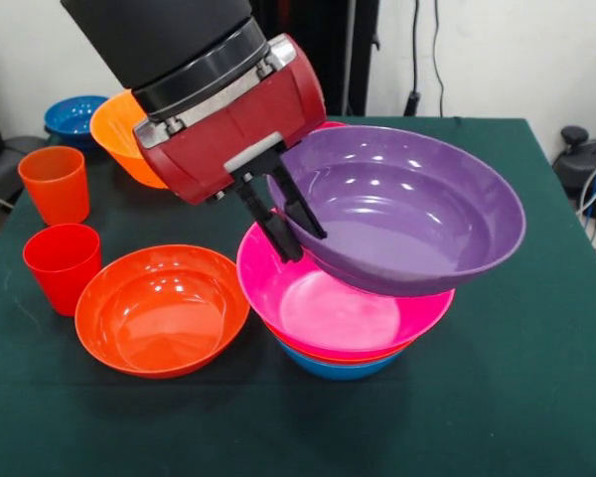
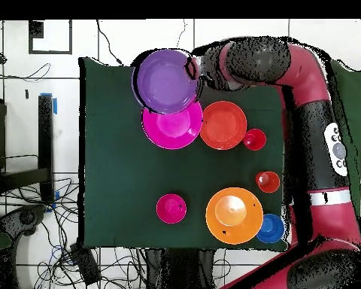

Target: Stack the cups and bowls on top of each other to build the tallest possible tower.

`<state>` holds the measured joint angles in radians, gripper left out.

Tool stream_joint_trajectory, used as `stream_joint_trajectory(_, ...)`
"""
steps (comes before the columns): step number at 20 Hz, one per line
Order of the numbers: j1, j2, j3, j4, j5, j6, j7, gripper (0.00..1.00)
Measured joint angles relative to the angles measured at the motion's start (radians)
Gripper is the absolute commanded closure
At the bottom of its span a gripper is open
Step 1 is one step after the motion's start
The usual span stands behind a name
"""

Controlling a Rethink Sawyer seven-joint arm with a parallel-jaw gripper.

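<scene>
Presently, end effector: clamped on the purple bowl's rim.
Purple bowl: tilted over the tower's pink bowl, not touching.
Tower: on the tabletop.

You see a purple bowl above the pink bowl. Left of the pink bowl: red-orange bowl, red cup, orange cup.

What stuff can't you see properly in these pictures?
- The small magenta bowl: shows fully only in the overhead view; in the front view the purple bowl and the arm hide most of it.
- The tower: below the pink bowl only thin rims and the blue bowl show, so the number of bowls is unclear.
- The gripper: in the overhead view the arm covers it.
- The yellow-orange bowl: half hidden by the arm in the front view.
</scene>
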<state>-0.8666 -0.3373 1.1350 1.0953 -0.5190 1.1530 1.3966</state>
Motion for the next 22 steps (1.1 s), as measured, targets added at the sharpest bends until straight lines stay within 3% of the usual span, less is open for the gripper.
stream_joint_trajectory(12,-0.007,0.001,-0.045,0.002,-0.012,0.012,0.0,1.0)
stream_joint_trajectory(22,-0.039,-0.005,-0.069,0.076,-0.022,0.011,0.0,1.0)
